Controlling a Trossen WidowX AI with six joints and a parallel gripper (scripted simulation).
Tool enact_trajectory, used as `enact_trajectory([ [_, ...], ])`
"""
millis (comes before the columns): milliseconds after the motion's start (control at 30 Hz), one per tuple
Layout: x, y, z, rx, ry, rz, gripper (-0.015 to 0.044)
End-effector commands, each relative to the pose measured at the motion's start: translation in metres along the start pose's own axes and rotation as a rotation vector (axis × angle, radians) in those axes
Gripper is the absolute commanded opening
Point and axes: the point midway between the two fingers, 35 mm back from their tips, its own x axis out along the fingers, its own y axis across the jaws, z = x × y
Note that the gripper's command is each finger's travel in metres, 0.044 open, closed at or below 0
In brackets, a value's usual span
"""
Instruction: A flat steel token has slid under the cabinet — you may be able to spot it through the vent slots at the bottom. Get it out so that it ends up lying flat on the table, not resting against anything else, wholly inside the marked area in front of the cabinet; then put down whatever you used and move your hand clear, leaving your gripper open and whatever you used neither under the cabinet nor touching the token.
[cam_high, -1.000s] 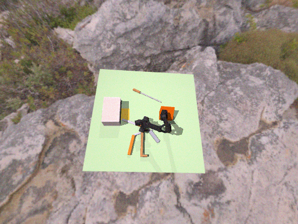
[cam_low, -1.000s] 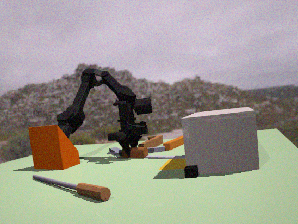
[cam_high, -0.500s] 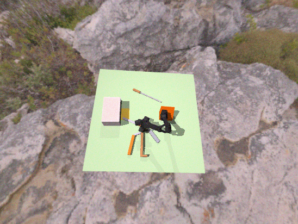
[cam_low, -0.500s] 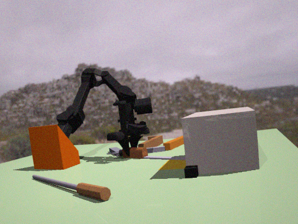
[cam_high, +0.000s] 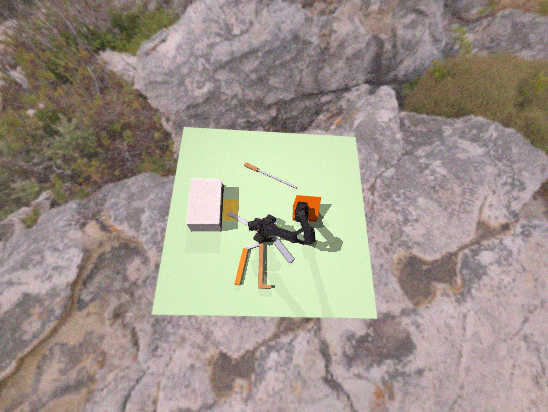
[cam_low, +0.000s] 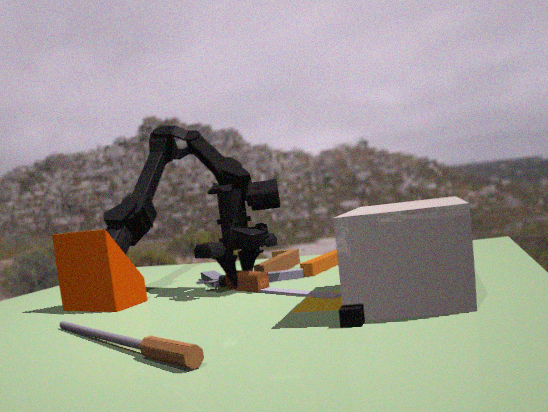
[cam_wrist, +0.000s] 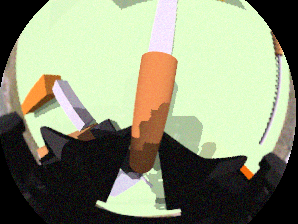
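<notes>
My gripper (cam_high: 256, 226) (cam_low: 238, 282) (cam_wrist: 147, 131) is shut on the brown handle (cam_low: 254, 281) (cam_wrist: 157, 80) of a flat tool, low over the table. The tool's thin grey blade (cam_high: 238, 218) (cam_low: 290, 292) (cam_wrist: 163, 27) points at the cabinet, its tip over the marked area in the top view. The pale cabinet (cam_high: 205, 202) (cam_low: 405, 265) stands behind the yellow marked area (cam_high: 231, 206) (cam_low: 317, 304), which is partly in shadow. The steel token is not visible; the vent slots are not visible either.
A round-handled rod (cam_high: 251, 167) (cam_low: 170, 352) lies to one side. An orange-handled tool (cam_high: 241, 267) (cam_low: 320, 263), a hooked brown bar (cam_high: 261, 267) and a grey flat piece (cam_high: 284, 251) lie on the other side. An orange block (cam_high: 314, 201) (cam_low: 87, 272) stands by the arm's base.
</notes>
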Motion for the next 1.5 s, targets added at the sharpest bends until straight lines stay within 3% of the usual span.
enact_trajectory([
  [0,-0.001,0.0,0.0,0.045,-0.001,0.0,0.0],
  [1467,-0.002,-0.034,0.033,0.085,-0.001,-0.004,0.0],
])
